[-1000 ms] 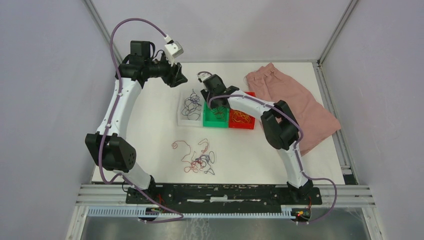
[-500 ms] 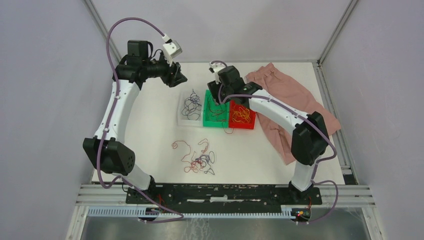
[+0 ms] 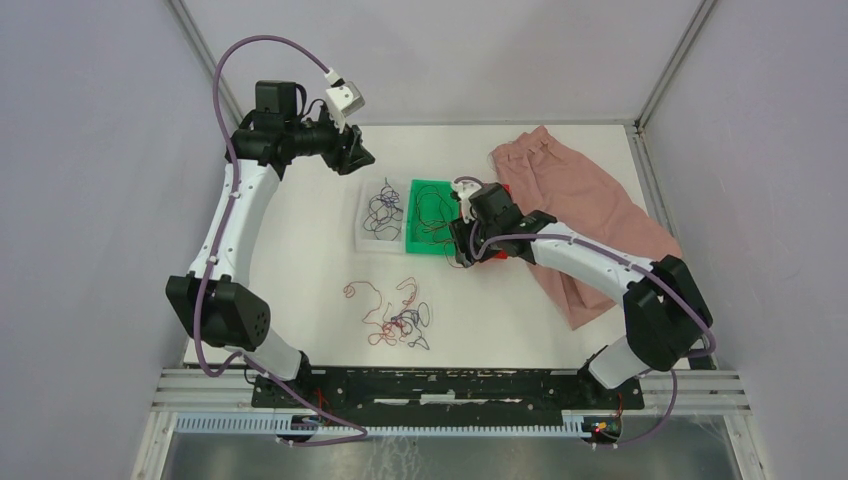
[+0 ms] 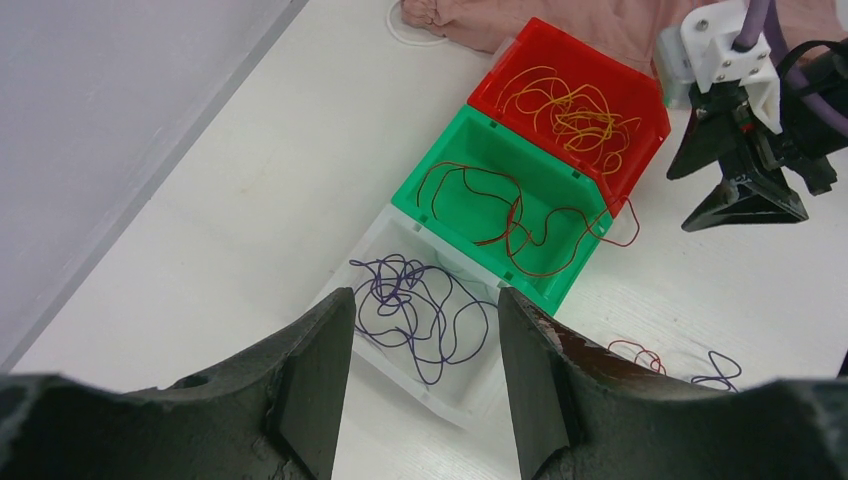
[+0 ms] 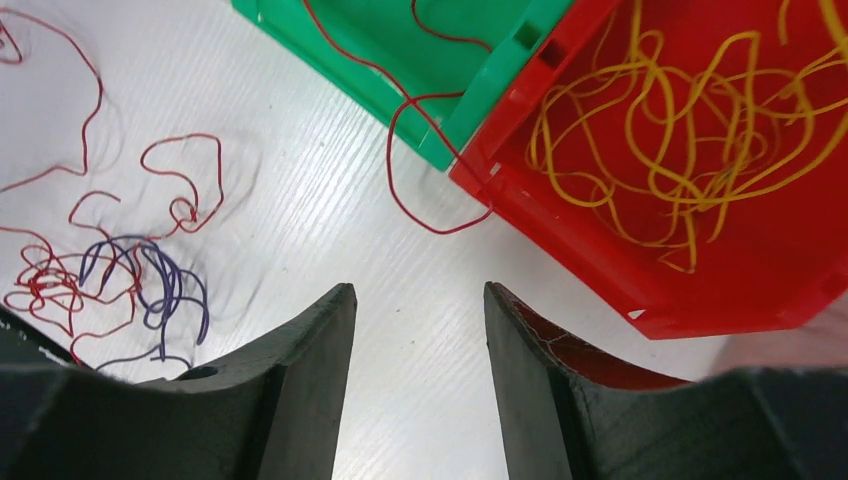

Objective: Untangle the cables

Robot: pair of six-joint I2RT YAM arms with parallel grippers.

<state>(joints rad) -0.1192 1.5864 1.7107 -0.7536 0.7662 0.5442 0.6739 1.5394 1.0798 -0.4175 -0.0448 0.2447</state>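
Red cable (image 3: 440,216) now lies in the green bin (image 3: 431,184); right gripper (image 3: 462,240) has pulled back to the bin's near-right corner. One strand sorted.
Left wrist: left gripper (image 4: 425,300) wide, empty, far-left of bin.
Right wrist: jaws apart, empty. One loop overhangs the bin's front; tangle (image 5: 110,280) waits nearer, left of bin.

White table (image 3: 300,250): clear bin (image 4: 365,255), green bin (image 4: 470,140), red bin (image 4: 650,140) in row; pink cloth (image 3: 590,200); tangled cables (image 3: 400,322).

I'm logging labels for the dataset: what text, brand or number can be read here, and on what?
None. No readable word, number or sign shows on the red plastic bin, the green plastic bin, the clear plastic bin or the pink cloth.
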